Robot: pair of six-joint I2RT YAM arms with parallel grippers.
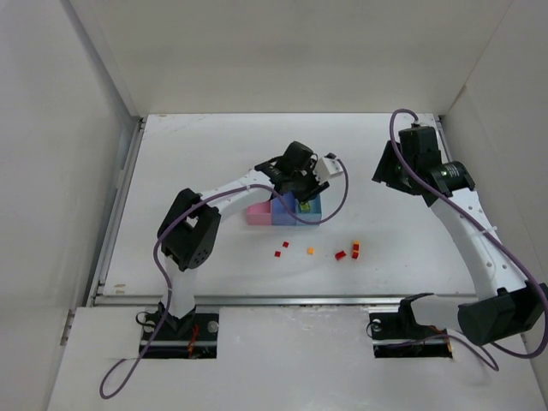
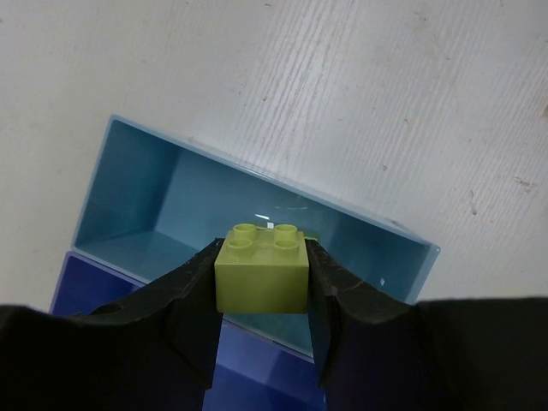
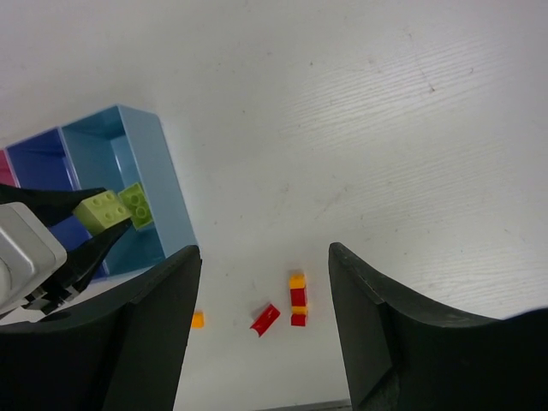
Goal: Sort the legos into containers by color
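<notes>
Five or so red and orange legos (image 1: 340, 255) lie unsorted between the containers (image 1: 257, 214) and the near edge; left gripper (image 2: 261, 295) clamps the yellow-green brick (image 2: 262, 276) over the light blue bin (image 2: 128, 197), right gripper (image 3: 264, 282) spread, empty.

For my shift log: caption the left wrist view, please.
Left gripper holds a yellow-green brick above the light blue bin, blue-violet bin alongside.

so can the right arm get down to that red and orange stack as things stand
Probably yes. The red and orange stack sits on open table and shows between the fingers of the open right gripper. The left gripper holds a yellow-green brick off over the bins.
</notes>
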